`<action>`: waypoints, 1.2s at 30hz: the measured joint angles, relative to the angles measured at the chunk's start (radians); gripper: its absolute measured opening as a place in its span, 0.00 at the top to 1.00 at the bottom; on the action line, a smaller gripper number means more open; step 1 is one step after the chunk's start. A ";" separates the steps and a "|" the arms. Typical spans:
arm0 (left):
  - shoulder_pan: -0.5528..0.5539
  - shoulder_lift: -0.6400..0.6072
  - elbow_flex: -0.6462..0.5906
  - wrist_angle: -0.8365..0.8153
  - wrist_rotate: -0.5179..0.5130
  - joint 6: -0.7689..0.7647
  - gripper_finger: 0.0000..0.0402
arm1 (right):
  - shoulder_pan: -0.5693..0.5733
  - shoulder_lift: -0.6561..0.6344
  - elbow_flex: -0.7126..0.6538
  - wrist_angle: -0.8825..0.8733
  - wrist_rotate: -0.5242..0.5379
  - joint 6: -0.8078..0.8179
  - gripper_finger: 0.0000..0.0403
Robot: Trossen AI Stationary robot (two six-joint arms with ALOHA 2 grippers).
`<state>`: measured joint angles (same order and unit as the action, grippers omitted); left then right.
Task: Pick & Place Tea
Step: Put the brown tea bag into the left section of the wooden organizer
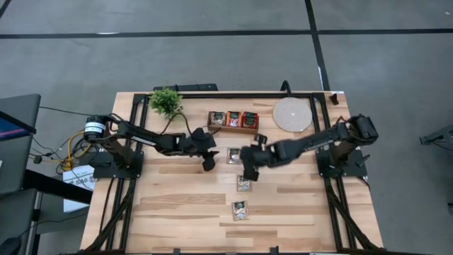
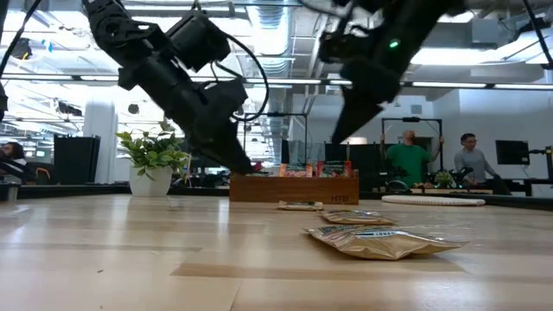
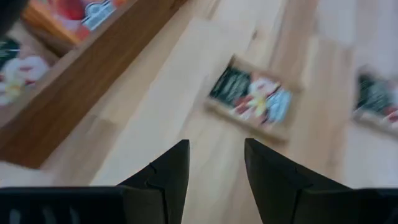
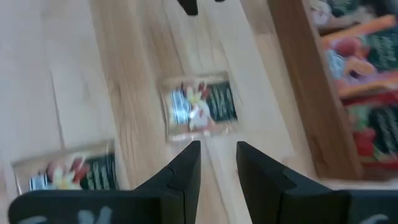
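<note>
Three pale tea sachets with dark bands lie flat on the table: one near the tray (image 1: 233, 156), one in the middle (image 1: 244, 183), one toward the near edge (image 1: 241, 210). Red-orange sachets stand in the wooden tray (image 1: 232, 129). My left gripper (image 1: 209, 163) hovers open to the left of the sachet near the tray (image 3: 252, 99). My right gripper (image 1: 249, 171) hovers open between that same sachet (image 4: 200, 109) and the middle one (image 4: 68, 171). Both grippers are above the table and hold nothing.
A round pale disc (image 1: 291, 115) lies right of the tray near the far edge. A small potted plant (image 1: 165, 101) stands at the far left. The two grippers are close together mid-table. Bare wood extends toward the near edge around the sachets (image 2: 380, 242).
</note>
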<state>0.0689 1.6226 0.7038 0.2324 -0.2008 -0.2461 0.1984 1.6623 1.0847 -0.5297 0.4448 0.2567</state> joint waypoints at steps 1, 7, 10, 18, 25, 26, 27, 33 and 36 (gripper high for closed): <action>-0.004 0.000 -0.009 0.001 -0.015 0.020 0.64 | -0.029 0.000 0.000 0.021 -0.040 -0.022 0.76; -0.031 -0.018 -0.112 0.024 -0.079 0.046 0.64 | -0.155 0.031 -0.001 0.057 -0.185 -0.083 0.76; -0.042 -0.058 -0.187 0.087 -0.086 0.015 0.64 | -0.182 0.058 0.001 0.084 -0.189 -0.107 0.76; -0.050 -0.253 -0.338 0.215 -0.087 -0.012 0.64 | -0.227 0.164 0.028 0.148 -0.227 -0.108 0.76; -0.066 -0.349 -0.379 0.218 -0.066 -0.031 0.64 | -0.283 0.265 0.155 0.026 -0.234 -0.108 0.76; -0.070 -0.365 -0.393 0.211 -0.066 -0.034 0.64 | -0.289 0.286 0.177 0.022 -0.239 -0.107 0.76; -0.075 -0.367 -0.397 0.207 -0.066 -0.037 0.64 | -0.295 0.300 0.187 -0.013 -0.238 -0.108 0.76; -0.093 -0.367 -0.411 0.200 -0.069 -0.054 0.64 | -0.305 0.349 0.231 -0.049 -0.279 -0.109 0.76; -0.097 -0.367 -0.411 0.204 -0.077 -0.054 0.64 | -0.304 0.352 0.229 -0.063 -0.279 -0.109 0.76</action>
<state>-0.0284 1.2552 0.2931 0.4363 -0.2783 -0.3004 -0.1055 2.0146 1.3133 -0.5926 0.1654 0.1478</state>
